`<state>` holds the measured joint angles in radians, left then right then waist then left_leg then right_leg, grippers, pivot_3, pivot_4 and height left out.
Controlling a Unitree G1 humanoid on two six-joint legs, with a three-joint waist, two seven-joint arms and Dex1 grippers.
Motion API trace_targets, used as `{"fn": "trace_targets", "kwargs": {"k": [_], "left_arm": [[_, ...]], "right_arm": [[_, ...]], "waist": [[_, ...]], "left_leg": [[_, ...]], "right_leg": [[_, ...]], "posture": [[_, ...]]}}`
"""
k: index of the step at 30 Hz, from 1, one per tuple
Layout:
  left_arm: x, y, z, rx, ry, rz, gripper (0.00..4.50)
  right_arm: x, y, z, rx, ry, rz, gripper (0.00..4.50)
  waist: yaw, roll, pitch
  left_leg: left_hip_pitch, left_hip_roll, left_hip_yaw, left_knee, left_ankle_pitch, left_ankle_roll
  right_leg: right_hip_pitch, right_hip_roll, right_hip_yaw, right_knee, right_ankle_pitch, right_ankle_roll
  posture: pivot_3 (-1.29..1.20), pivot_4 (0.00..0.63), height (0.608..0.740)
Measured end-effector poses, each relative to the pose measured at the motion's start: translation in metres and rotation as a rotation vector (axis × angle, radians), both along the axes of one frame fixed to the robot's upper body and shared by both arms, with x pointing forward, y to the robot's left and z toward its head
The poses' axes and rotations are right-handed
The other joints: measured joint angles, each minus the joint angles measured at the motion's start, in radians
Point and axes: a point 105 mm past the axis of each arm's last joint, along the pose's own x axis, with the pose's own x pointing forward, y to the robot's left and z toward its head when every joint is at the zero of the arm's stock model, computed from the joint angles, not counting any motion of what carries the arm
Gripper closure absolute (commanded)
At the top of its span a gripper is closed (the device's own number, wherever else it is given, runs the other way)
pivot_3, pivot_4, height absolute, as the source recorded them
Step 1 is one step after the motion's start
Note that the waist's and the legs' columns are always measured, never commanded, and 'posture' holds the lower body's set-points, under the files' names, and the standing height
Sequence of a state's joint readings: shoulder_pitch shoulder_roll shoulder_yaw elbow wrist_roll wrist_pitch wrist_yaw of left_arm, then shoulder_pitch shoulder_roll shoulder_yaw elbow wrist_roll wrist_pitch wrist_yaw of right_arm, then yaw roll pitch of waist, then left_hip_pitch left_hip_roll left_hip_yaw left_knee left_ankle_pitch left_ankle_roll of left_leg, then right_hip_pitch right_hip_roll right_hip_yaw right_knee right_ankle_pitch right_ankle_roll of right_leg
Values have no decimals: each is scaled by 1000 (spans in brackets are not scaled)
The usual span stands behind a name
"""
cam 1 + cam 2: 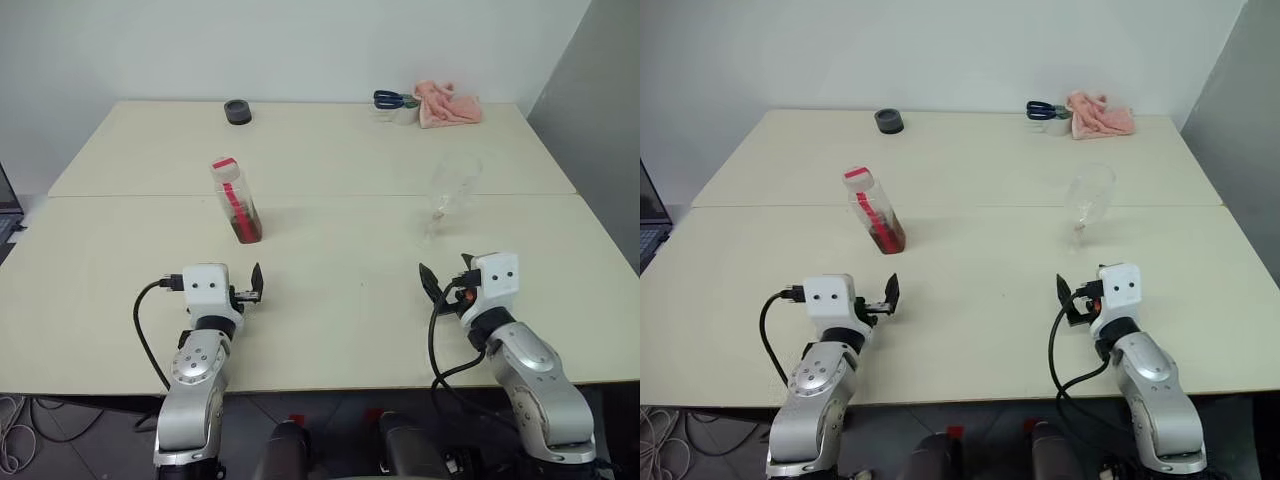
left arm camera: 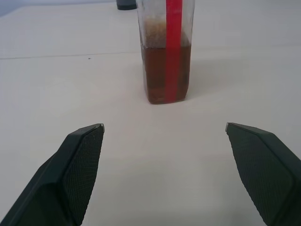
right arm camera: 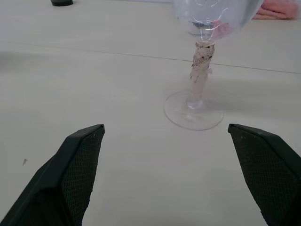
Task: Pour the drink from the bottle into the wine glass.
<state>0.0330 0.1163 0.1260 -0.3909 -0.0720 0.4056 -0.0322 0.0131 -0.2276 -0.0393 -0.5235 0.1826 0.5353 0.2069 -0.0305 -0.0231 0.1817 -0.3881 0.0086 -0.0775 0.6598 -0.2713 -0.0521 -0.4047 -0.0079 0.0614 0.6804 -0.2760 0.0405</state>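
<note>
— What did the bottle [image 1: 236, 201] hold?

— Reddish-brown drink [image 2: 165, 73] filled its lower part; it stood capped on the desk [image 1: 340, 270], a red strip down its side. The wine glass [image 1: 449, 196], to the right of the bottle, looked empty, its stem coated with something pale.

— And the claws?

— The left claw [image 1: 250, 288] gaped wide just short of the bottle, the right claw [image 1: 443, 282] equally wide before the glass, neither touching.

— Anything else?

— Far behind the bottle sat a dark round puck [image 1: 238, 111]; further right, scissors [image 1: 395, 99] and a pink cloth [image 1: 448, 103].
</note>
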Motion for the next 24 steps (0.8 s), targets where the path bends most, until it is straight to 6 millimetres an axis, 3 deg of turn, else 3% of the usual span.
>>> {"fn": "trace_targets", "kwargs": {"k": [6, 11, 14, 16, 24], "left_arm": [[4, -10, 5, -38, -13, -84, 26], [17, -5, 25, -16, -76, -90, 26], [18, 2, 28, -15, -83, -63, 26], [18, 8, 28, -18, -84, -43, 26], [19, 14, 34, -20, -106, 1, 26]], "right_arm": [[-8, 12, 5, 23, 22, 177, 0], [-16, 44, 50, 70, -70, 525, 0], [-21, 63, 80, 91, -139, 730, 0], [-20, 69, 89, 100, -158, 794, 0], [-16, 89, 88, 138, -142, 882, 0]], "waist": [[-1, 0, 0], [-3, 0, 0], [-3, 0, 0], [-1, -1, 0], [0, -1, 0]], "left_leg": [[0, 0, 0, 0, 0, 0], [1, 1, 0, 0, 0, 0], [1, 1, 0, 0, 0, 1], [0, 1, -1, 0, 0, 1], [-1, 1, -1, 0, 0, 1]], "right_leg": [[0, 1, 0, 0, 0, 1], [0, 2, 0, 0, 0, 0], [0, 3, 0, 0, 1, 0], [0, 2, -1, -1, 1, 0], [0, 1, -1, -1, 1, 0]], "posture": [[0, 150, 740], [0, 150, 740], [0, 150, 740], [0, 150, 740], [0, 150, 740]]}}
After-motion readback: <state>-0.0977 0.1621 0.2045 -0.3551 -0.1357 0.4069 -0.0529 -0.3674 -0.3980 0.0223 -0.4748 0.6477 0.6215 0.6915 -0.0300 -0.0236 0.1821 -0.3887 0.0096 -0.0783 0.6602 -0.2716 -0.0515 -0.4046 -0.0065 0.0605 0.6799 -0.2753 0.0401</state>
